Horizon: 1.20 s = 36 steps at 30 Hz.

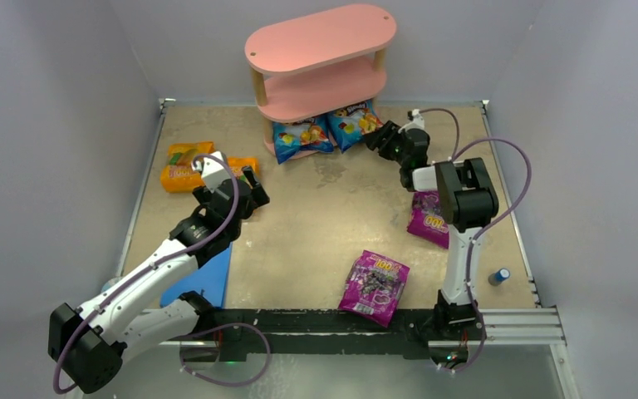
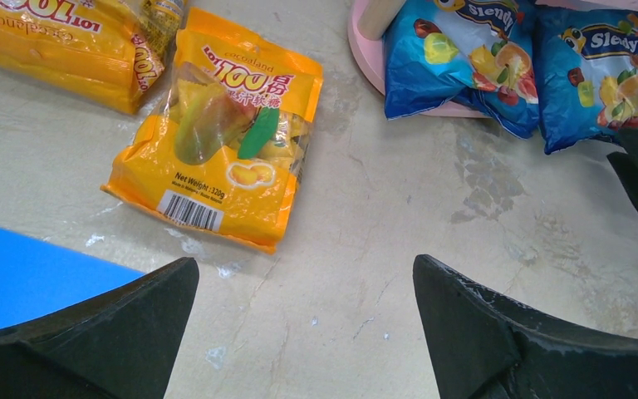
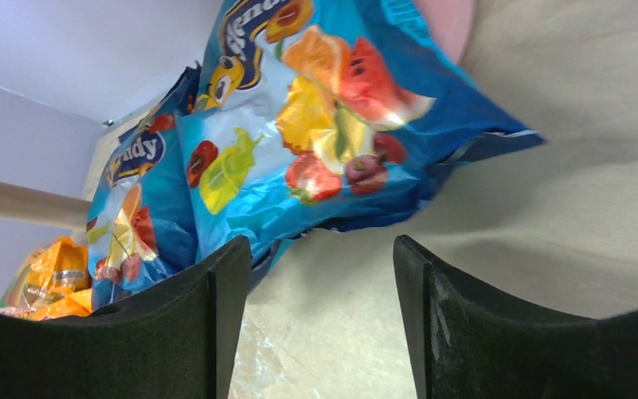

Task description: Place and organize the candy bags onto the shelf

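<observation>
Right pincer (image 1: pixel 375 137): fingers spread, nothing between them; low over the desk (image 1: pixel 324 216), just off the right front corner of the shelf (image 1: pixel 320 37).
Blue bag 1 (image 3: pixel 316 125): straight ahead of the right pincer, its lower edge just beyond the fingertips; whether it touches them cannot be told. It leans on the shelf's lowest board with its bottom end on the desk.
Blue bag 2 (image 3: pixel 145 208): pressed against blue bag 1, leaning on the same lowest board, nearer the shelf's middle.
Left pincer (image 2: pixel 303 274): fingers wide apart, empty; over bare desk, in front of the shelf and off its left end.
Orange bag 1 (image 2: pixel 216 158): flat on the desk just ahead of the left pincer, toward its left finger, outside the gap; barcode end nearest the pincer.
Orange bag 2 (image 2: pixel 66 50): close beside orange bag 1 on its far side from the shelf.
Purple bag 1 (image 1: pixel 428 220): on the desk well in front of the shelf's right end, partly hidden by the right arm.
Purple bag 2 (image 1: pixel 374 287): flat on the desk, the bag farthest from the shelf.
Blue mat (image 1: pixel 208 283): flat on the desk, well in front of the shelf's left end, partly under the left arm.
</observation>
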Motion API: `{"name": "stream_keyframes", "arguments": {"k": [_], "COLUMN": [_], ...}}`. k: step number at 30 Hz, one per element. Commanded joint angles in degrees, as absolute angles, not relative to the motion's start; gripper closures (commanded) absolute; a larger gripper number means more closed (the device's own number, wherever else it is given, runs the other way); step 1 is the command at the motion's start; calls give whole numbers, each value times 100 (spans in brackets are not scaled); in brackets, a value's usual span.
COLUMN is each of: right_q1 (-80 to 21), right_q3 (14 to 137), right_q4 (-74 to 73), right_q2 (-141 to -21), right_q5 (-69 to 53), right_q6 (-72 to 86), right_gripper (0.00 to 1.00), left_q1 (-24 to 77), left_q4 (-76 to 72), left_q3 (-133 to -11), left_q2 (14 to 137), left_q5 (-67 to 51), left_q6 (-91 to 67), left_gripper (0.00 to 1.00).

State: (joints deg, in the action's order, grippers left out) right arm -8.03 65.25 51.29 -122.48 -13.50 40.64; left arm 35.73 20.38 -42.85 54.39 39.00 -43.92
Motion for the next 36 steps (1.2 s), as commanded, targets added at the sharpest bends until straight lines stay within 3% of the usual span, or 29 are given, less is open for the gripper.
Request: {"name": "stream_keyframes", "arguments": {"k": [1,7,22,31,36], "right_q1": [-1091,-1203,-1248,-1264,-1260], "right_q3": [7057,7572,8966,7676,6732], "right_q4": [5250,5245,4465,4864,4647], "right_q2": [-12313,-12698,-13479,-12580,-11453], "right_q5": [-1424,-1436,-1448,-1502,-1192], "right_q6": [4100,4181,3719,3518,2893], "right_gripper": [37,44,44,39,25], "left_q1": [3546,3545,3543,3543,3549], "left_q4": [1863,1864,1927,1942,2035], "left_q3": [-4298,-4341,-4317,-4304,-4292], "left_q2": [5468,5528,5530,5495,5371], "left_q5": [3971,3998,4187,4129,4032], "left_q6": [-4368,-4306,-4204,-4290,-4399], "left_gripper": [1,1,1,1,1]}}
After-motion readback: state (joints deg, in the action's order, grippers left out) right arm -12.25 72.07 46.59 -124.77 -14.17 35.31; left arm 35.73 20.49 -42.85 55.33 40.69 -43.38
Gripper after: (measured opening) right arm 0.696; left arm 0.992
